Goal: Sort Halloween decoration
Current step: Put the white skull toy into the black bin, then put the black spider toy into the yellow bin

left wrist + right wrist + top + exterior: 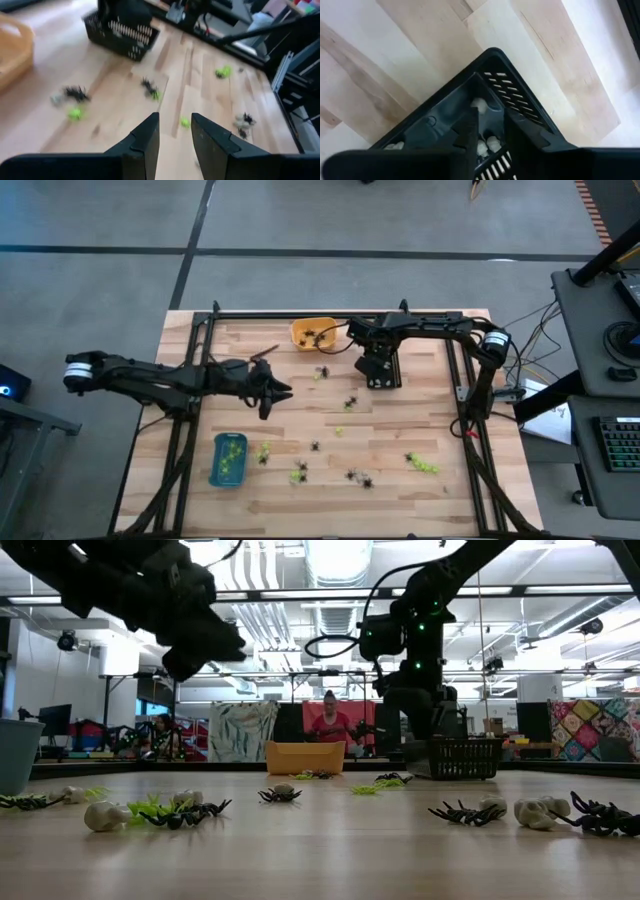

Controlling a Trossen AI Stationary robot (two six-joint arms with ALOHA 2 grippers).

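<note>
Halloween trinkets lie scattered on the wooden table: lime-green ones (422, 465), black spiders (358, 477) and whitish ones (105, 816). My right gripper (491, 125) hangs open, pointing down over the black basket (380, 370), with whitish pieces (479, 104) on the basket's floor below it. My left gripper (175, 127) is open above the table's left middle (283, 390) with nothing between its fingers; a small green piece (185, 121) lies on the table beyond them. The blue tray (228, 458) holds green pieces. A black spider lies in the orange tray (312, 333).
Dark metal frame rails (205, 360) run along the table's left, right and far sides. The orange tray stands at the far edge, the blue tray near the front left. Bare wood lies between the trinket clusters. A person (330, 725) sits in the room beyond the table.
</note>
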